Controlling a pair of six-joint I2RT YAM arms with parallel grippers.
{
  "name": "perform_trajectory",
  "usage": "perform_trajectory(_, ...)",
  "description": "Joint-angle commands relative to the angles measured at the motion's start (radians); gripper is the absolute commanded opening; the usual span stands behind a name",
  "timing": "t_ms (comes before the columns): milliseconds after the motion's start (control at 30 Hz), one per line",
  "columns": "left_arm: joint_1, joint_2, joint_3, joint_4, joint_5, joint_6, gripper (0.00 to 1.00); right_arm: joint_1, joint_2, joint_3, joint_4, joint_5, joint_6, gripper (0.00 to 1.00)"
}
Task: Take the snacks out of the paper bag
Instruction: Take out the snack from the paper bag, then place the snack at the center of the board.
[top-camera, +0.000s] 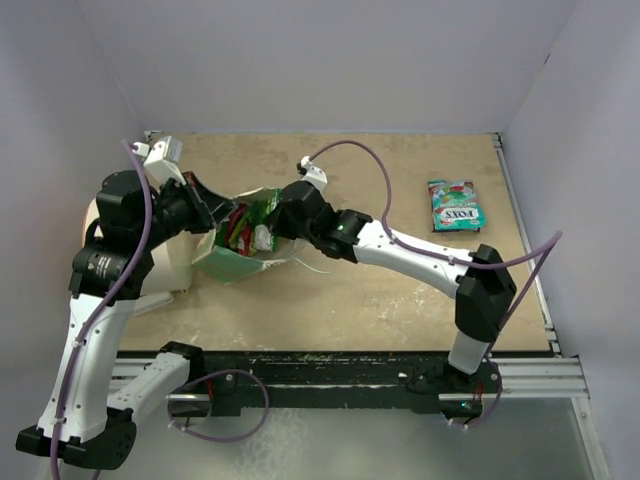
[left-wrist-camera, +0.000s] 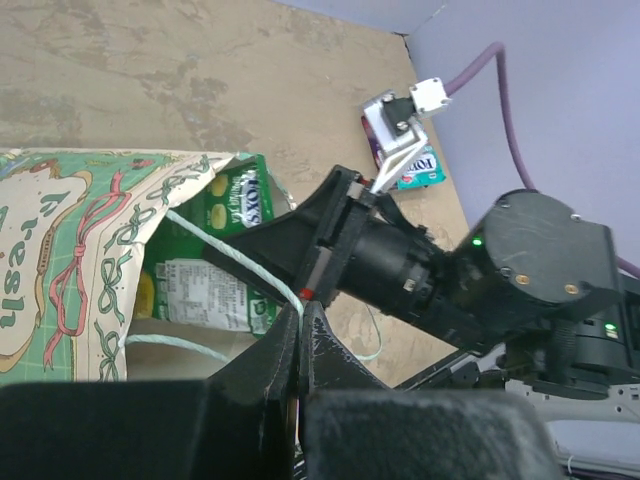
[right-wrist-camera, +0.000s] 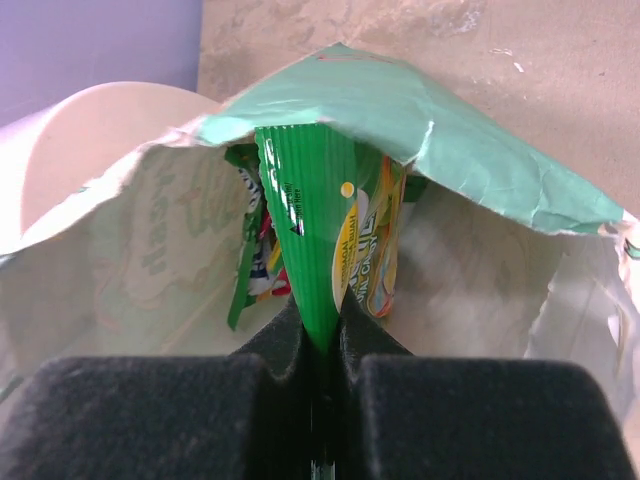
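I'm seeing the tan table (top-camera: 400, 300) carrying the paper bag (top-camera: 232, 266) lying left of centre, a white cylinder (top-camera: 178, 268) touching it, and a teal packet (top-camera: 455, 205) sitting upper right.

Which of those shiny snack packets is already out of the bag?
The teal-and-red foil packet lying alone on the table; the rest sit inside the mint-green paper bag.

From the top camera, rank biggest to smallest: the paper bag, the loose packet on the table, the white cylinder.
Largest: paper bag.
Then: white cylinder, which the left arm mostly hides, then loose packet.
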Motion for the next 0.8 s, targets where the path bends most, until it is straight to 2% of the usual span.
perform_trajectory(0,0.0,-0.001,0.059,0.02,-0.012,0.0,0.0,0.006,-0.128,0.065,0.009,-0.015,-0.033,0.0)
perform_trajectory(267,-0.001,0.025,0.087,-0.013,-0.038,0.024,0.0,0.004,-0.242,0.056,-0.004,-0.205,-0.142,0.0)
perform_trajectory(467,0.0,0.037,0.088,-0.02,-0.04,0.032,0.0,0.004,-0.345,0.027,-0.051,-0.234,-0.236,0.0)
perform_trajectory(633,0.0,0.056,0.107,-0.041,-0.047,0.048,0.0,-0.004,-0.429,0.023,-0.168,-0.125,-0.315,0.0)
perform_trajectory(767,0.0,0.057,0.105,-0.044,-0.058,0.058,0.0,-0.023,-0.477,0.055,-0.278,0.039,-0.383,0.0)
